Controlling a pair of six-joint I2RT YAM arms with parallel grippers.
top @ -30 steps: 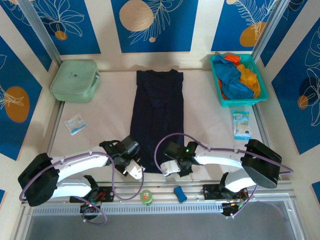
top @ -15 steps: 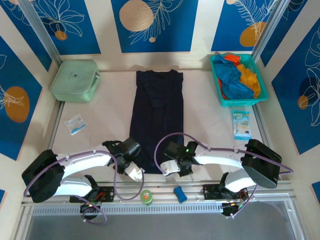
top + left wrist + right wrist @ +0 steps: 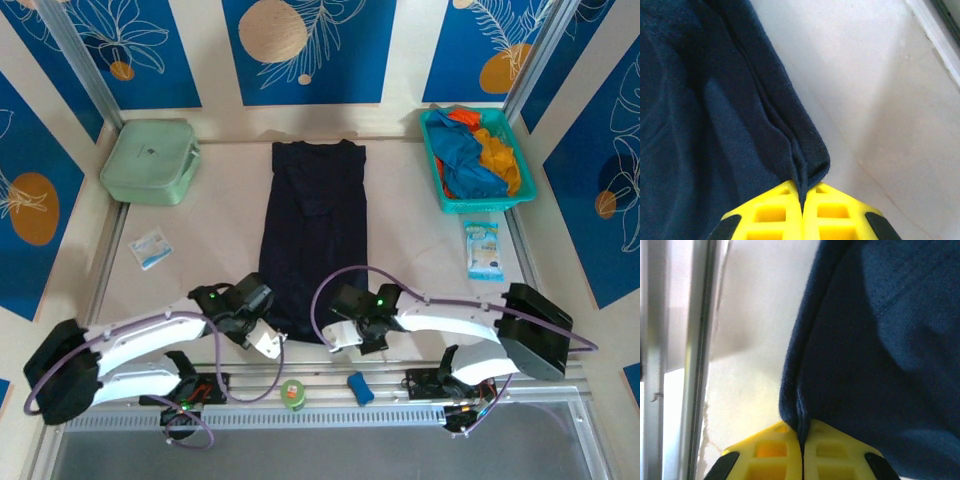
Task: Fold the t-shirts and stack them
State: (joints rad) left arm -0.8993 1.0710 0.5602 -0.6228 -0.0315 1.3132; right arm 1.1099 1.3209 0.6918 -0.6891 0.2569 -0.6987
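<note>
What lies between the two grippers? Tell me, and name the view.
The near hem of the navy t-shirt, its corners pinched by the left gripper and the right gripper; the top view shows it.

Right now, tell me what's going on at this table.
A dark navy t-shirt lies flat and lengthwise in the middle of the table. The left gripper is shut on its near left corner and the right gripper is shut on its near right corner, both at the near hem. The blue and orange shirts wait, unfolded, in a teal basket at the far right.
</note>
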